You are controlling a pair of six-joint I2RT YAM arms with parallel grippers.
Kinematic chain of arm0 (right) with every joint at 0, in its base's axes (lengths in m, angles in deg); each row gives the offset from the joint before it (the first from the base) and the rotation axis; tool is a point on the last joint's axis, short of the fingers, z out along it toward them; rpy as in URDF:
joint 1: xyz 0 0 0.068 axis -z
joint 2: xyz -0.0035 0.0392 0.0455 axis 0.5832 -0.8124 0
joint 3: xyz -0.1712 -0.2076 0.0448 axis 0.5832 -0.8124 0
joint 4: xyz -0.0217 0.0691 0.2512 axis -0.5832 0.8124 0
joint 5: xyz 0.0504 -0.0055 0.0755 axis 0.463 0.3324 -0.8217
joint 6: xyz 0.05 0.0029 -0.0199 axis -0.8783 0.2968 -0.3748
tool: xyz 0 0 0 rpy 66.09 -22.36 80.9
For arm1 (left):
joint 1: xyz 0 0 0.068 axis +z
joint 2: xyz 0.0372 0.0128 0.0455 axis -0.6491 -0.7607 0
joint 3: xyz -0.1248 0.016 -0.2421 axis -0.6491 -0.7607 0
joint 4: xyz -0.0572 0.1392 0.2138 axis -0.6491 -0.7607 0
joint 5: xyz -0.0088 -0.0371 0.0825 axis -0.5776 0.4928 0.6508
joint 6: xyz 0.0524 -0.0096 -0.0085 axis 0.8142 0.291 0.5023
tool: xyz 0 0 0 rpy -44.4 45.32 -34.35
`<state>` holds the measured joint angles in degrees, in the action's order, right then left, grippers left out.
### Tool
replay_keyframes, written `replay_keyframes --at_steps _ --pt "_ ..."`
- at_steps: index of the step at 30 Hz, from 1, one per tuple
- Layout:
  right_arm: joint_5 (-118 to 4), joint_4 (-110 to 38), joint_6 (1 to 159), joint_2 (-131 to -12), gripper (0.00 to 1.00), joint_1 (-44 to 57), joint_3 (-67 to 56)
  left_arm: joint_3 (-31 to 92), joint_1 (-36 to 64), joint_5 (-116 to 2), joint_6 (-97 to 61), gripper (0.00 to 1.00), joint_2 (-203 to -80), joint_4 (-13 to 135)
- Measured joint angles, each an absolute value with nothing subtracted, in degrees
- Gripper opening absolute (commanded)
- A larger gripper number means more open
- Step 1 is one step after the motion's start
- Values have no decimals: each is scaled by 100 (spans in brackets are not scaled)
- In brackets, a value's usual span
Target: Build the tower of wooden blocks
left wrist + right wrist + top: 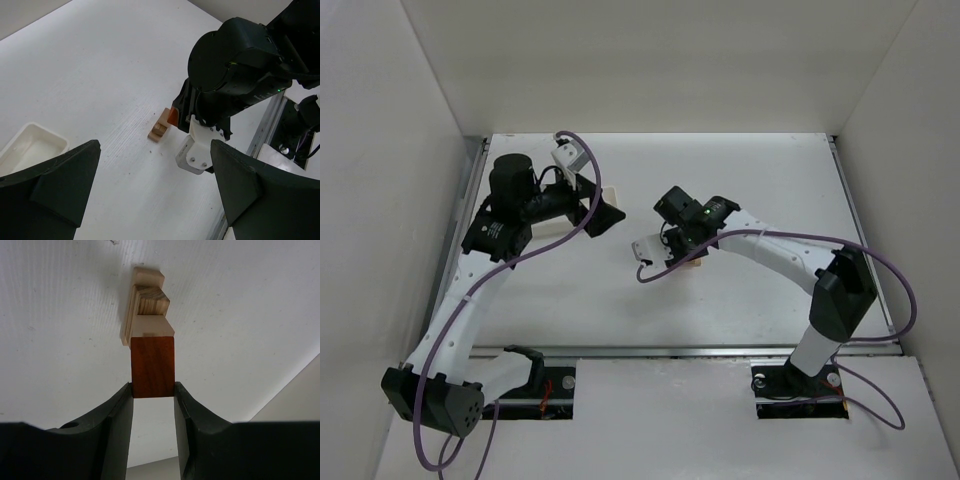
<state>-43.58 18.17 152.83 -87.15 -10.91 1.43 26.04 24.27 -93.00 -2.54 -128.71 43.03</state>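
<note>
Looks nearly done: the right gripper (153, 390) is clamped on the orange-red wedge (152, 365), right up against the stacked tan blocks (148, 300). Can't quite tell if it's seated and ready to let go. The left gripper (154, 170) hangs wide open by the white tray (47, 131).

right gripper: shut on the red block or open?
Shut on it: fingers of the right gripper press both sides of the red block in the wrist view.
</note>
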Motion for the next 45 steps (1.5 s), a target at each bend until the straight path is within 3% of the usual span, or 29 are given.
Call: replay_keyframes --at_steps 45 --pt "-4537 1671 15386 -8817 0 -967 -10 2444 2488 -9510 -440 91 -12888 4366"
